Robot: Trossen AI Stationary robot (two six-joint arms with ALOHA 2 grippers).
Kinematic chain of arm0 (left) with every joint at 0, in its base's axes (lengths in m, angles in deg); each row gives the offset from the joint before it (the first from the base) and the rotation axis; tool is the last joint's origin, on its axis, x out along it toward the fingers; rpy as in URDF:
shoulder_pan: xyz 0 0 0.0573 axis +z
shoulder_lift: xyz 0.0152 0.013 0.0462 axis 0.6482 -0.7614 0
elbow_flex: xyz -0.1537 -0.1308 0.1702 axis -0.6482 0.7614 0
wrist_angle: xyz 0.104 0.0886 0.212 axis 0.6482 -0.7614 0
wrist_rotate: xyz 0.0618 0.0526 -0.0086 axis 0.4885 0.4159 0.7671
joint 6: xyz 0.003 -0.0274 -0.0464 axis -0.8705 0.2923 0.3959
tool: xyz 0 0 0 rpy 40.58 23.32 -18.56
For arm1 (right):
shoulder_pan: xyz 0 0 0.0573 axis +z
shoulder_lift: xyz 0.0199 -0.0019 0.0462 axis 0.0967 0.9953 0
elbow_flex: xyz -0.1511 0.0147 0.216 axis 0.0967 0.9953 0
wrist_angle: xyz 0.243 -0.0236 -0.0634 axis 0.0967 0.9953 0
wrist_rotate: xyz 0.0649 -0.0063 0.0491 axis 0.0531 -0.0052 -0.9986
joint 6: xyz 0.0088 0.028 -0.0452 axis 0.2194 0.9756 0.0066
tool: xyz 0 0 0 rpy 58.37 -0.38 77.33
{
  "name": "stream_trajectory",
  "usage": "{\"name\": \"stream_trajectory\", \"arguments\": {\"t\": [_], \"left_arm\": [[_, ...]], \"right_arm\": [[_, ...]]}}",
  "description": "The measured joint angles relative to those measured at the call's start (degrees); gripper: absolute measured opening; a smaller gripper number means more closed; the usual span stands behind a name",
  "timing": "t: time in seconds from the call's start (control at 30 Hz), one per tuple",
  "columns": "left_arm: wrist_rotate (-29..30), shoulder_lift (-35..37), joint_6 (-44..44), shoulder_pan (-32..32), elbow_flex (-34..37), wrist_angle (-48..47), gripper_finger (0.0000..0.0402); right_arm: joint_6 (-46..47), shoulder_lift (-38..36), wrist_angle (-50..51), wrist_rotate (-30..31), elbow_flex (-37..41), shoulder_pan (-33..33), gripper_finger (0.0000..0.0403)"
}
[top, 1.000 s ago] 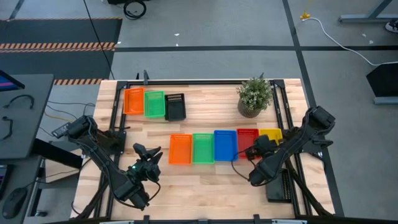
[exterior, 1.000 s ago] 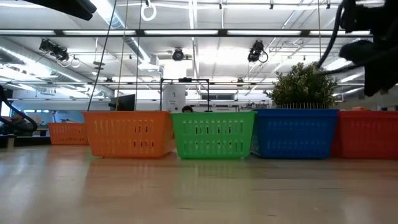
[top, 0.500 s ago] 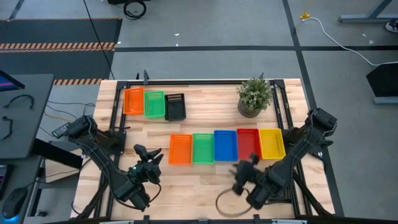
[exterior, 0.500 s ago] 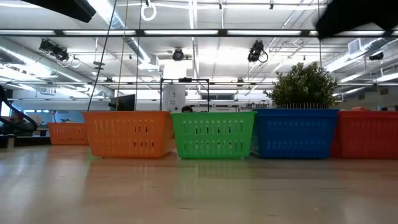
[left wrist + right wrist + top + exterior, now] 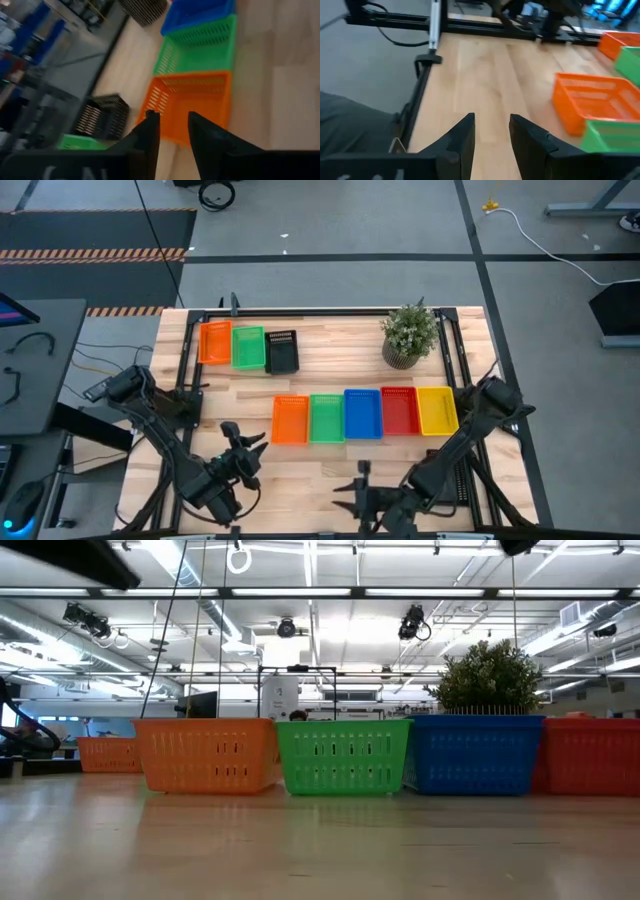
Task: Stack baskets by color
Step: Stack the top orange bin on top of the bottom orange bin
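Observation:
Five baskets stand side by side in a row mid-table: orange [image 5: 290, 420], green [image 5: 326, 418], blue [image 5: 362, 413], red [image 5: 398, 410] and yellow [image 5: 437, 409]. At the far left sit an orange basket [image 5: 214, 342], a green one [image 5: 247, 347] and a black one [image 5: 282, 351]. My left gripper [image 5: 243, 446] hovers open near the front, left of the row; in its wrist view the gap [image 5: 173, 132] faces the orange basket [image 5: 192, 102]. My right gripper [image 5: 355, 488] hovers open at the near edge, pointing toward the table's left, and holds nothing [image 5: 491, 135].
A potted green plant [image 5: 409, 333] stands at the far right, behind the row. Black frame rails run along the table's left [image 5: 186, 370] and right [image 5: 462, 370] sides. Bare wood [image 5: 300, 470] lies between the row and the near edge.
My right gripper has swung away from the red and yellow baskets toward the table's near edge and to the left, turning until it points toward the table's left. The yellow basket now shows in full. My left gripper has edged slightly toward the near edge.

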Motion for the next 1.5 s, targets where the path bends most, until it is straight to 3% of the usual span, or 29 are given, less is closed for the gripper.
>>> {"name": "stream_trajectory", "arguments": {"t": [0.13, 0.33, 0.53, 0.7, 0.8, 0.93, 1.07, 1.27, 1.5], "left_arm": [[-4.0, 4.6, -1.6, 1.0, 8.7, 11.6, 0.0066], [-9.5, 18.7, -15.0, 8.3, 24.0, 33.2, 0.0006], [-15.4, 34.4, -32.5, 26.3, 29.3, 41.2, 0.0039], [-28.4, 40.0, -46.7, 45.2, 25.7, 38.8, 0.0078], [-36.4, 39.5, -51.2, 57.0, 23.0, 30.1, 0.0105], [-42.6, 37.6, -55.5, 71.9, 22.1, 18.7, 0.0144], [-46.6, 35.7, -60.1, 82.2, 22.3, 11.2, 0.0183], [-46.7, 30.8, -67.2, 88.2, 22.3, 9.7, 0.0217], [-44.9, 19.0, -73.7, 89.3, 22.3, 8.4, 0.0210]], "right_arm": [[-4.5, 3.3, -6.7, -2.4, 0.0, -1.5, 0.0126], [-10.1, 2.3, -9.4, -5.8, 1.3, -3.2, 0.0126], [-11.6, -4.7, -20.0, -7.2, 13.8, -6.2, 0.0122], [-14.2, -13.3, -30.6, -0.8, 24.5, -9.4, 0.0116], [-10.8, -18.0, -33.0, 5.9, 28.6, -10.5, 0.0116], [-5.2, -22.0, -33.0, 5.0, 31.7, -10.0, 0.0117], [-4.5, -22.0, -32.9, 3.6, 32.5, -7.4, 0.0117], [-2.8, -18.8, -33.4, 4.5, 32.5, -4.7, 0.0117], [0.2, -15.4, -34.2, 5.4, 32.5, -3.6, 0.0117]]}}
